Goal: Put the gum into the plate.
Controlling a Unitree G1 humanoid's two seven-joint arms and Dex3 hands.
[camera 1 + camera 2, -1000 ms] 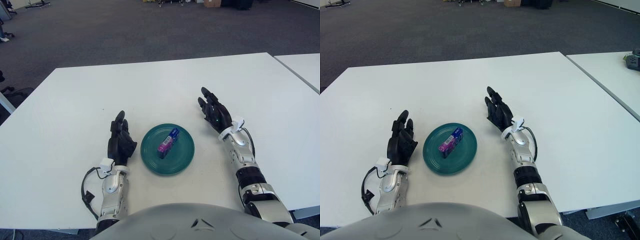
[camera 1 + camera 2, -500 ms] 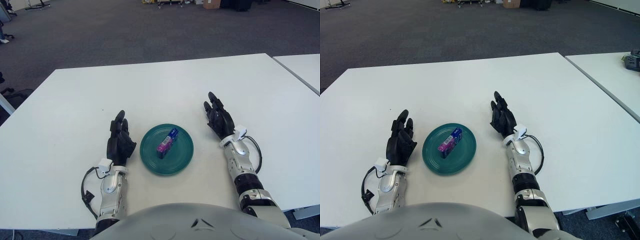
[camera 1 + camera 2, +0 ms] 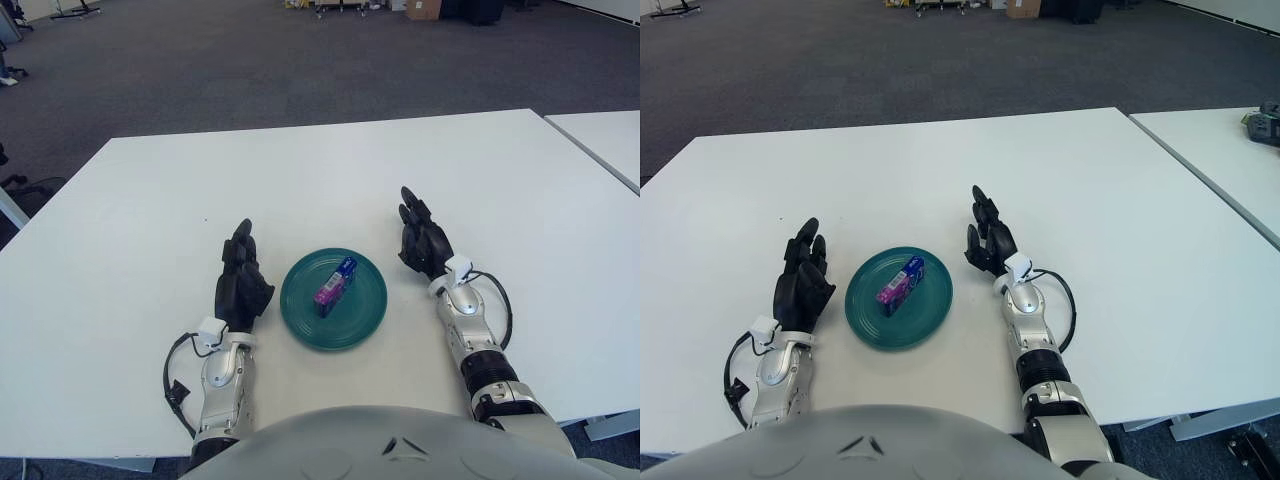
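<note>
gum (image 3: 335, 284): small purple and blue box, lying flat inside the plate (image 3: 300, 320), a bit off centre toward the far side. So from where I'm sitting the job looks done already.

plate: round teal dish on the white bench (image 3: 150, 200), right between my 2 hands.

how it'll handle: my guess is light, stiff little carton, glossy wrap so probably a bit slippery. Not fragile, but squeeze hard and I'd expect the cardboard to dent.

where I'd grab it: across the 2 long sides, near the middle, so it doesn't pivot out. It lies diagonal, so the hand would need to line up with that angle.

left hand (image 3: 241, 284): just beside the plate's left edge, fingers stretched out and relaxed, holding nothing.

right hand (image 3: 421, 243): near the plate's right rim, fingers (image 3: 980, 204) extended and pointing away from me, empty too.

risk: clipping the rim with either hand could slide the plate.
</note>
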